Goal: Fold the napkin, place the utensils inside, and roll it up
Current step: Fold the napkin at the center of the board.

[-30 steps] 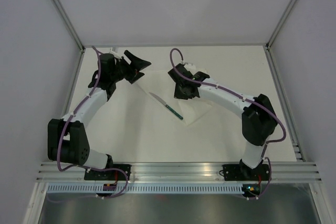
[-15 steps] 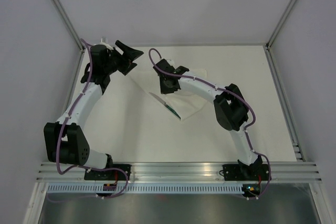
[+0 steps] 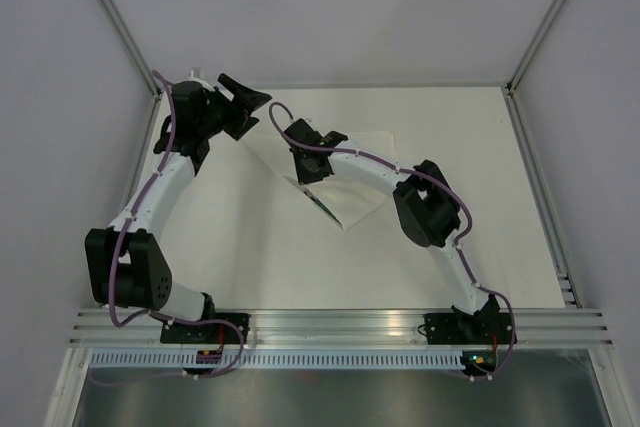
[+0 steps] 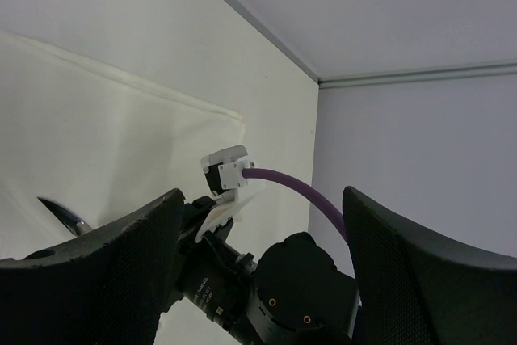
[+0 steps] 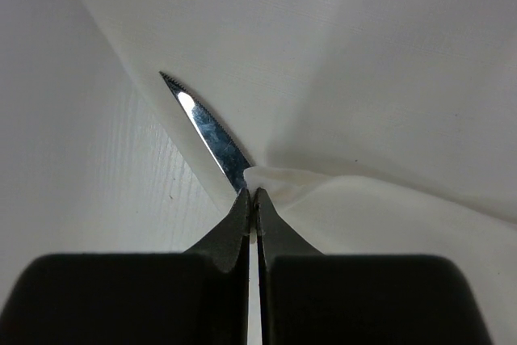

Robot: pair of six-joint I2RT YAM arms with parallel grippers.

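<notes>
The napkin [image 5: 363, 62] lay partly folded on the far half of the table [image 3: 250, 247], its far edge short of the back wall and its near corner pointing toward the arms. Its left edge ran diagonally, and there the right gripper [image 5: 253, 193] was closed tight, pinching a small raised fold of cloth between its fingertips. Just beyond that pinch the serrated blade of a knife [image 5: 206, 131] lay on the cloth along its left edge; the green handle was uncovered too. The left gripper [image 3: 248, 105] hung above the far left corner of the table, beside the napkin's far left corner, its fingers spread wide around nothing, close to the side wall. Bare surface stretched broadly on the near side up to the metal rail [image 3: 330, 322] and out to the right wall. Counted: one napkin, one knife in view, two arms, each trailing a purple cable [image 4: 299, 195].
</notes>
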